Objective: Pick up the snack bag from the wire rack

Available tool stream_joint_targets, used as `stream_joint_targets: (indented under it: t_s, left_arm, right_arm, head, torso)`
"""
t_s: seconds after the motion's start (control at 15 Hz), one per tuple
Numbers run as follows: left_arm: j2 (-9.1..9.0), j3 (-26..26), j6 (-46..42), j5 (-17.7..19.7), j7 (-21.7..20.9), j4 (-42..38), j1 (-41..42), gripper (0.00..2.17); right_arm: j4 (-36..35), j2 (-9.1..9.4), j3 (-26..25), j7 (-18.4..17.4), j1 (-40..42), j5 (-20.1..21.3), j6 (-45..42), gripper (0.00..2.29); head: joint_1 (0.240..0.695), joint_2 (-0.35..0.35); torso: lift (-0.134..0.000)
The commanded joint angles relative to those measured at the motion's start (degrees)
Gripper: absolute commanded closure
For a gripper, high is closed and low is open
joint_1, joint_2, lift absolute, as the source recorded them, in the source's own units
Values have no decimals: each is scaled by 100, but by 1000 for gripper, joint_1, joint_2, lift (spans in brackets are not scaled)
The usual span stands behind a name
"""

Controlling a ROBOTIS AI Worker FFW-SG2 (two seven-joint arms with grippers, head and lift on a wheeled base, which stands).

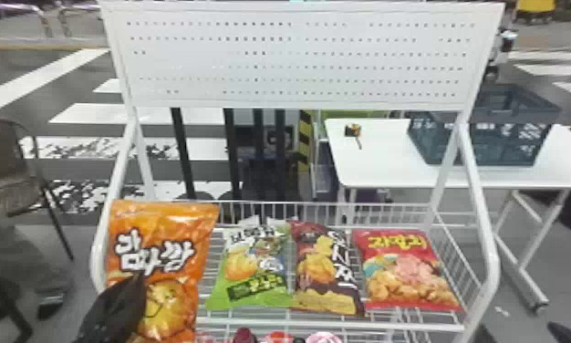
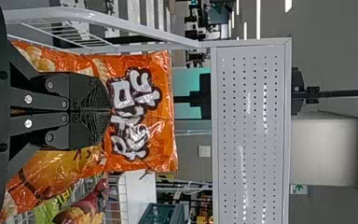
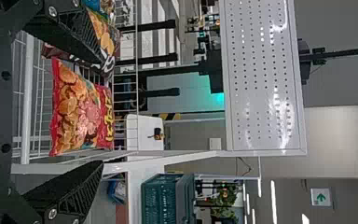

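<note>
The left end effector (image 2: 110,111) is closed but empty at the front of the orange snack bag (image 1: 163,223), upright at the rack's (image 1: 389,325) left side; a middle hold would probably keep it balanced for lifting. The right end effector (image 3: 101,112) is open, perhaps not needed.

Orange snack bag (image 1: 166,223) partly hidden behind the left hand (image 1: 138,279), its base beyond the head view's bottom edge

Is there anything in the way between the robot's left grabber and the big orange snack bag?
No, nothing visible is in the way. In the left wrist view, the left gripper has its fingertips right at the front of the orange snack bag, with no other thing between them.
</note>
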Motion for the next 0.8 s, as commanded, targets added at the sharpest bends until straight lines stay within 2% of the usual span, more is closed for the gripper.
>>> stream_joint_targets:
  t_s: [0.0, 0.13, 0.4, 0.73]
  left_arm:
    - [20, -1, -19, 0, 10, 0, 13, 1831]
    - [28, -1, -19, 9, 10, 0, 22, 1831]
    - [46, -10, -19, 0, 1, -79, 75, 1831]
    - [20, -10, -1, -53, 10, -79, 75, 1831]
  right_arm:
    - [80, 5, 9, -10, -154, -6, 0, 134]
    - [256, 5, 18, -28, -409, 3, 87, 134]
    - [1214, -70, 343, -151, -1270, 11, 298, 134]
    - [2392, -79, 773, -177, -2492, 11, 351, 134]
  head:
    - [499, 0]
    - [499, 0]
    - [499, 0]
    - [499, 0]
  torso:
    - [0]
    - [0]
    - [0]
    - [0]
